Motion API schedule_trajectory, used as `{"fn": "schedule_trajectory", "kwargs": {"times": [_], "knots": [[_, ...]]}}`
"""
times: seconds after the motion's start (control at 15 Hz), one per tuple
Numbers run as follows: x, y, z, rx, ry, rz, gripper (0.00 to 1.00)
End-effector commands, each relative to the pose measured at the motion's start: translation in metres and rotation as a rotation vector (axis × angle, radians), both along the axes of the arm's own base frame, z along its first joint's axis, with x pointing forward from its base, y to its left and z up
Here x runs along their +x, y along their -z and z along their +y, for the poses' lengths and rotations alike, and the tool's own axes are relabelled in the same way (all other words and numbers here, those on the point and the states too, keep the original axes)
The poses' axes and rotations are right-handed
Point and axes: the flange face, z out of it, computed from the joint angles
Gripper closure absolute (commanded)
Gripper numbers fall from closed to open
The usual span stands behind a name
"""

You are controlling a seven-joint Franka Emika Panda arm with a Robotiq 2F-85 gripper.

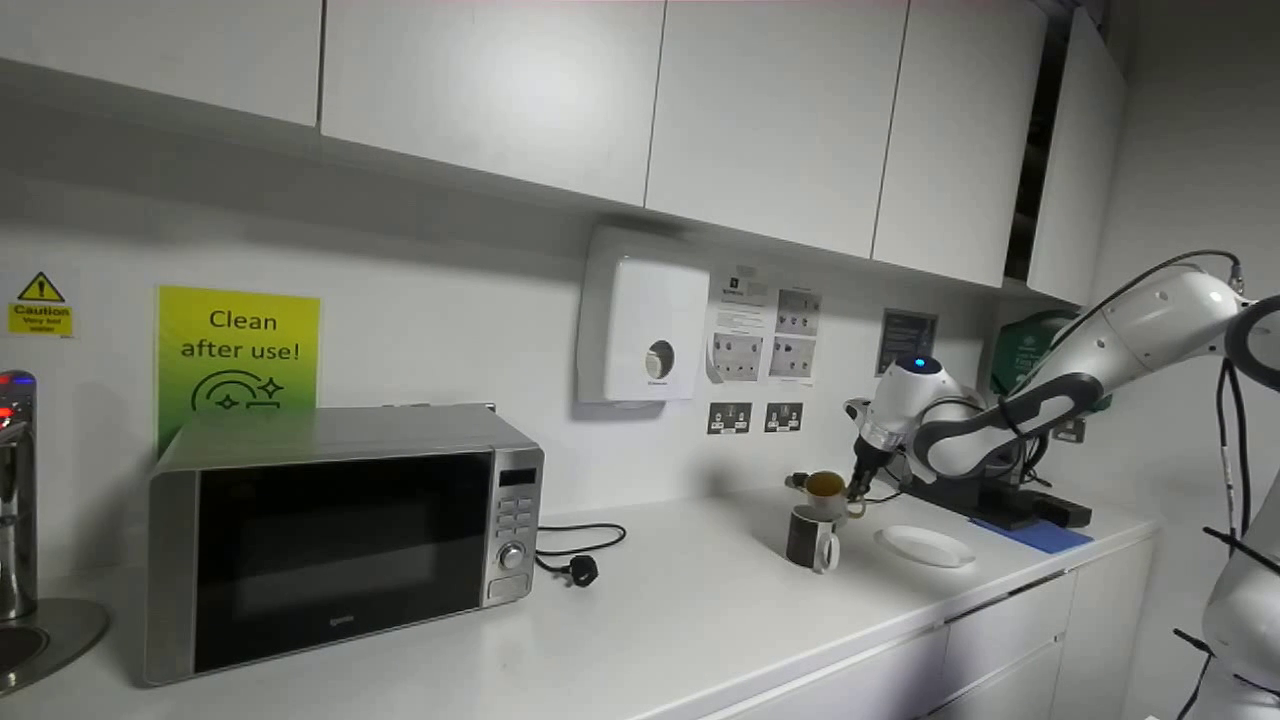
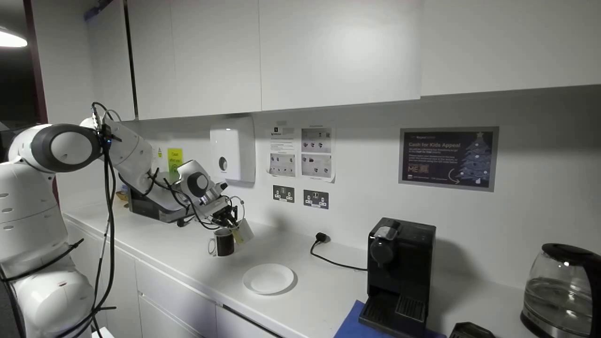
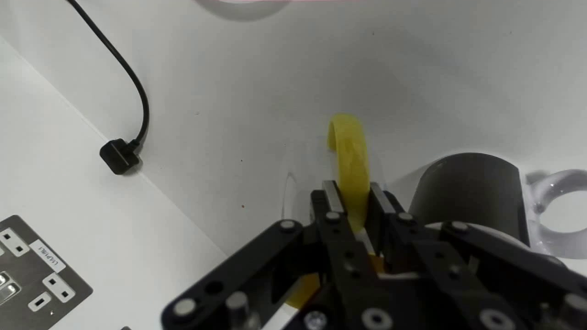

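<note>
Your gripper (image 3: 357, 198) is observed pinching the yellow handle (image 3: 351, 153) of a tilted pale mug (image 2: 245, 230), positioned just beside the dark mug (image 2: 225, 242) on your counter (image 1: 660, 610); white plate (image 2: 268, 278) noted nearby.

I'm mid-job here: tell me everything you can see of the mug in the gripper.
The mug is tilted, mostly pale outside and orange-yellow inside, with a curved yellow handle; it looks like glazed ceramic. The gripper holds it by the handle, fingers pressed on either side. It is close to the dark mug; whether it touches that, I cannot tell, but it is clear of the counter. Any contents are hidden.
</note>
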Motion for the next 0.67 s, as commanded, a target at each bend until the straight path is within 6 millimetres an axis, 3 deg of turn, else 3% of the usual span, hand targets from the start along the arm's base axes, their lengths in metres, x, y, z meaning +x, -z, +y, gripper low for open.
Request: {"fn": "schedule_trajectory", "kwargs": {"times": [0.0,0.6], "knots": [[-0.005,-0.027,-0.003,-0.049,-0.001,-0.04,0.95],[-0.01,-0.041,0.011,-0.203,-0.082,-0.065,0.95]]}}
